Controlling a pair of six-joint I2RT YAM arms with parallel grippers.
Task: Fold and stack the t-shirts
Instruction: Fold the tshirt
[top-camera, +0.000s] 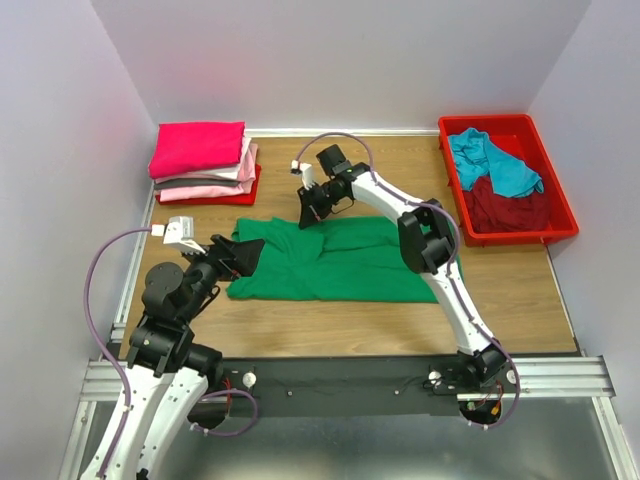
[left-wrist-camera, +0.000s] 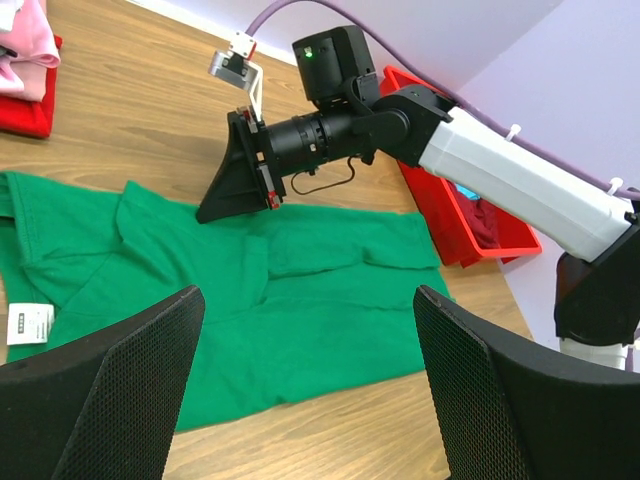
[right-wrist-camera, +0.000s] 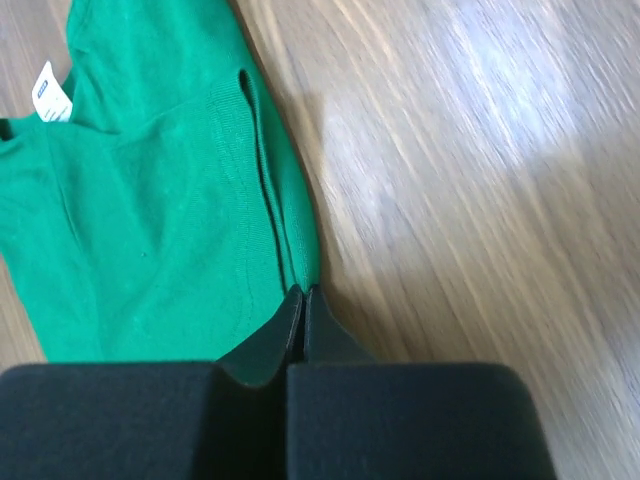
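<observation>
A bright green t-shirt (top-camera: 340, 262) lies spread on the wooden table, partly folded, with its white neck label (left-wrist-camera: 30, 322) showing. My right gripper (top-camera: 305, 218) is shut, its tips pinching the shirt's far edge (right-wrist-camera: 290, 240) low at the table; it also shows in the left wrist view (left-wrist-camera: 212, 212). My left gripper (top-camera: 245, 255) is open and empty, held high above the shirt's left end, its fingers (left-wrist-camera: 120, 380) wide apart over green cloth (left-wrist-camera: 300, 300). Folded t-shirts, hot pink (top-camera: 198, 147) over light pink (top-camera: 225, 180), are stacked at the back left.
A red plastic bin (top-camera: 555, 215) at the back right holds a teal t-shirt (top-camera: 495, 160) and a dark red one (top-camera: 510, 205). The stack rests on a red piece (top-camera: 215, 197). Walls close in on both sides and the back.
</observation>
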